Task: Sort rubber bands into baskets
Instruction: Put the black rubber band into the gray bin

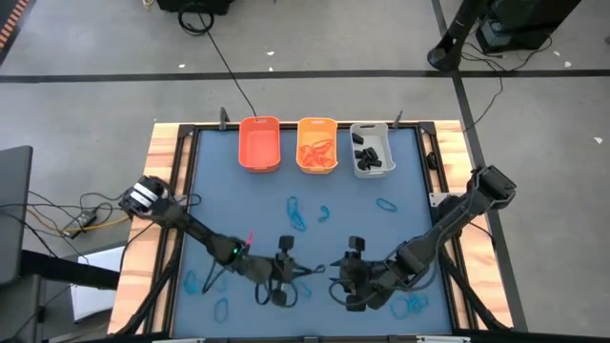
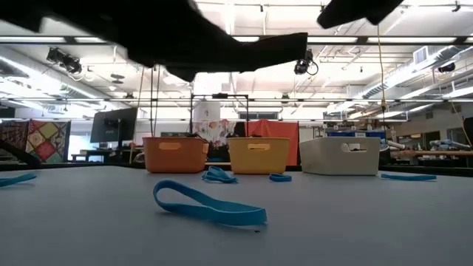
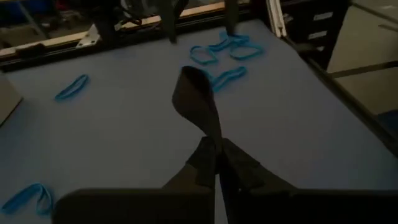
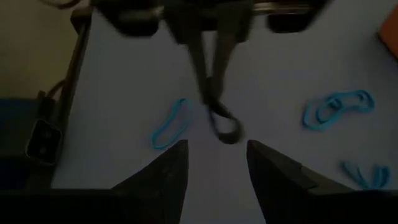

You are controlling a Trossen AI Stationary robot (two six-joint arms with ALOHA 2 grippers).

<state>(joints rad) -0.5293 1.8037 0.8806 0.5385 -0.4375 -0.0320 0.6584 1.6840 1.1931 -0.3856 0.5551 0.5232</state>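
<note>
Both arms were built of dark, near-black links, the left arm [image 1: 191, 227] carrying a pale grey-white housing at its base joint and a small green light with a pink-red tag near its wrist. The right arm [image 1: 448, 224] was black throughout, with a boxy block at its shoulder end. The left tool [image 3: 216, 163] ended in two flat, matte black fingers tapering to narrow tips, and the right tool [image 4: 217, 163] showed two broad, wedge-shaped black fingers [image 4: 171, 171] with angled inner faces.
</note>
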